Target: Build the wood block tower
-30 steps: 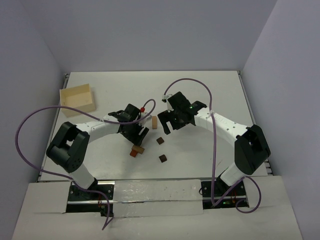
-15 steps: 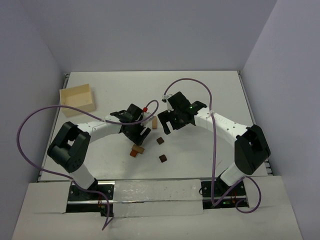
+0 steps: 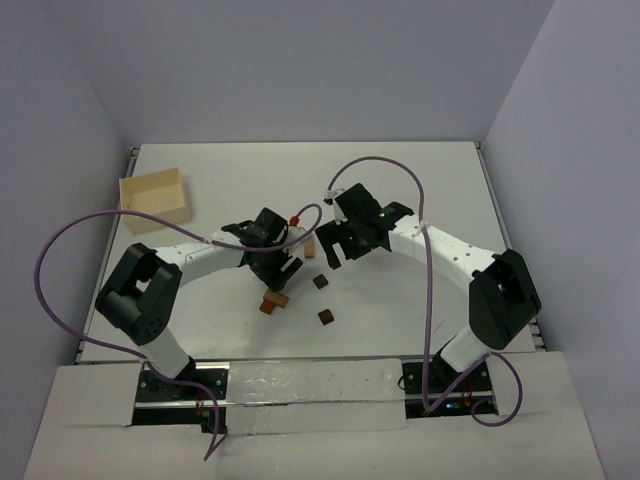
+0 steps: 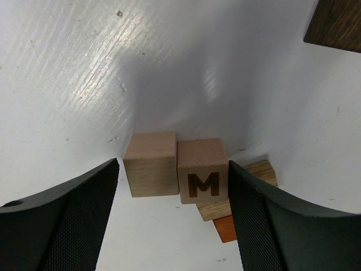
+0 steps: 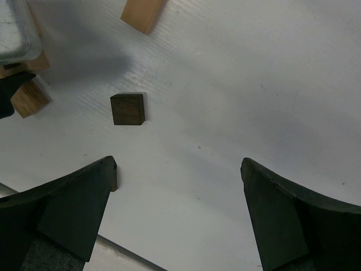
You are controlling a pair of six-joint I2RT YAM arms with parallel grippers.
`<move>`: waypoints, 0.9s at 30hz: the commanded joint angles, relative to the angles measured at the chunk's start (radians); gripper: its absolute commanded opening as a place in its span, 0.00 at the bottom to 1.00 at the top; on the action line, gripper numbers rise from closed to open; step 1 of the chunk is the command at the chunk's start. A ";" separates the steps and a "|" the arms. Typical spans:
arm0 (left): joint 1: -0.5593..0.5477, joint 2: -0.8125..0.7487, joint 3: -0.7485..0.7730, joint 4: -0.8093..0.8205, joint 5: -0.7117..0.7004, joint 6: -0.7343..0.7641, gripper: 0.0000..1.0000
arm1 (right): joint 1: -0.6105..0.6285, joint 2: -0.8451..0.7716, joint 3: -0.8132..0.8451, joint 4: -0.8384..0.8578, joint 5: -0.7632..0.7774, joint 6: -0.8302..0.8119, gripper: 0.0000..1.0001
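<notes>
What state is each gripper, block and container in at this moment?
left gripper: open, straddling M cube and plain cube
right gripper: open, empty
M cube: touching plain cube, ungripped
dark cube: lying flat, untouched
box: open on top

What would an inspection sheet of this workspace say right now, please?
Surface: white table, lightly scuffed.
Job's things: plain cube beside M cube; grained block partly hidden by the M cube, orange block by the grained block and left gripper; dark cubes and tan block loose; no tower seen.
Clutter: open box, far left.
Grippers: left gripper open around the two cubes; right gripper open, empty.
Cables: purple cables loop from each arm.
Surroundings: plain walls; nothing else seen.
</notes>
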 commanded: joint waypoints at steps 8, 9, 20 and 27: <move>-0.024 -0.030 0.001 0.052 -0.005 0.071 0.82 | -0.005 0.022 0.045 -0.001 -0.017 -0.002 1.00; -0.026 -0.032 -0.001 0.053 -0.005 0.072 0.82 | -0.005 0.022 0.045 -0.001 -0.017 -0.003 1.00; -0.030 -0.033 -0.007 0.046 0.000 0.091 0.70 | -0.004 0.022 0.044 -0.001 -0.013 -0.003 1.00; -0.030 -0.034 -0.008 0.043 0.000 0.099 0.63 | -0.004 0.021 0.044 -0.001 -0.010 -0.003 1.00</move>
